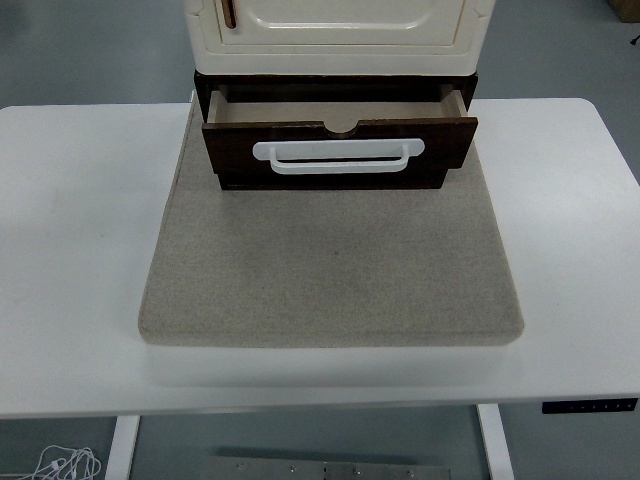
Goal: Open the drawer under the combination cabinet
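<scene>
A cream combination cabinet (340, 25) stands at the back of a grey mat (335, 265). Under it, a dark brown drawer (340, 143) with a white handle (338, 156) is pulled partly out toward me. Its inside shows as a shallow strip behind the front panel. Neither of my hands is in view.
The mat lies on the white table (80, 220). A small brown handle (229, 12) shows on the cabinet door at the top left. Cables lie on the floor at the bottom left (60, 465).
</scene>
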You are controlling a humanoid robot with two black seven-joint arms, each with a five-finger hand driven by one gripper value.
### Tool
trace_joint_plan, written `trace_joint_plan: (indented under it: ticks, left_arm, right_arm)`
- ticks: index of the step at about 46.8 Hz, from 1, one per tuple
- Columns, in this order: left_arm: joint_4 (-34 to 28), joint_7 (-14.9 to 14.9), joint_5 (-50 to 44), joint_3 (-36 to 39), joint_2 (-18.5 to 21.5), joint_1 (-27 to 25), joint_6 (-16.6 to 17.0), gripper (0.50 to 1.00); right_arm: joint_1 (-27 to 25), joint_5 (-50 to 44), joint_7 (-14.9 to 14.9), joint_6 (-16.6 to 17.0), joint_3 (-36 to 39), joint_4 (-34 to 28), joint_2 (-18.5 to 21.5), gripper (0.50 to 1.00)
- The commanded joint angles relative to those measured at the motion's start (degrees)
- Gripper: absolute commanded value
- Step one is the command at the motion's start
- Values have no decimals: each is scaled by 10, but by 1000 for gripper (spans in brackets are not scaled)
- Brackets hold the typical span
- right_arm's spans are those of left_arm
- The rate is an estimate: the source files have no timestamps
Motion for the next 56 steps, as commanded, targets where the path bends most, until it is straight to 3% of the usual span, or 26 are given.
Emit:
trace_joint_plan:
  ticks: [1, 10, 18, 32, 43, 56]
  left_arm:
    - [39, 0, 1, -10, 8, -1, 19, 1000]
    - [159, -10, -1, -7, 10, 2, 56, 1000]
    - [271, -7, -14, -6, 0, 41, 62, 1000]
    - [283, -16, -113, -4, -3, 153, 63, 1000]
    - [283, -35, -137, -7, -38, 220, 63, 1000]
    - [283, -80, -171, -9, -92, 291, 63, 1000]
  right_arm:
    - [0, 0, 0, -1, 0, 0, 0, 926]
    - [0, 0, 0, -1, 1, 0, 0, 928]
    - [-1, -1, 0, 0, -1, 0, 0, 928]
    - [0, -2, 0, 0, 0, 0, 0, 926]
    - [-1, -1, 0, -1, 0, 0, 0, 926]
    - [-1, 4, 0, -1, 1, -1, 0, 926]
